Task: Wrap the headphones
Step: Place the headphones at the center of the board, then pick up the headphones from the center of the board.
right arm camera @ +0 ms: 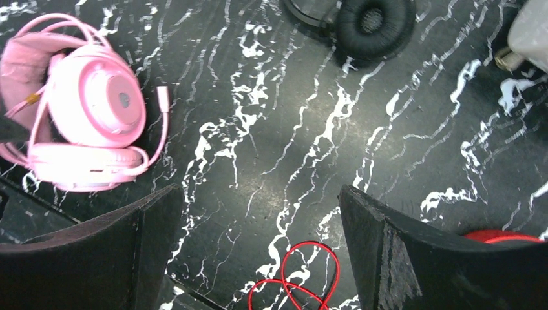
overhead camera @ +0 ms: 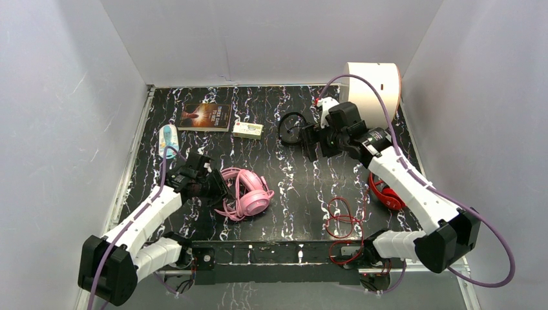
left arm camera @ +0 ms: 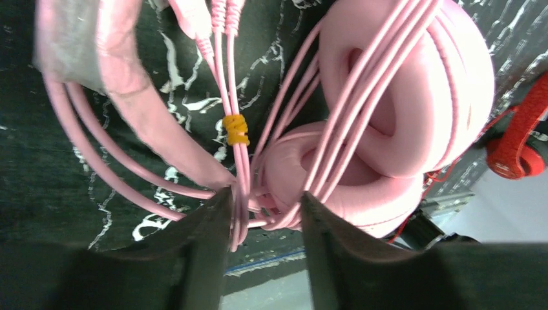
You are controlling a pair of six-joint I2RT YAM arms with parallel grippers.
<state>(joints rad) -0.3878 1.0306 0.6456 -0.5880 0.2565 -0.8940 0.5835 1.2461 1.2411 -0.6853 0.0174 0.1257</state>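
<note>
The pink headphones lie left of centre on the black marbled table, with their thin pink cable looped round the ear cups. My left gripper is at their left side, its jaws closed partway on a bundle of cable strands. The black headphones lie at the back. My right gripper hovers just right of them, wide open and holding nothing. The red headphones sit under the right arm, and their red cable is loose near the front.
A book, a small box and a blue-white packet lie along the back left. A large white spool stands in the back right corner. White walls close in three sides.
</note>
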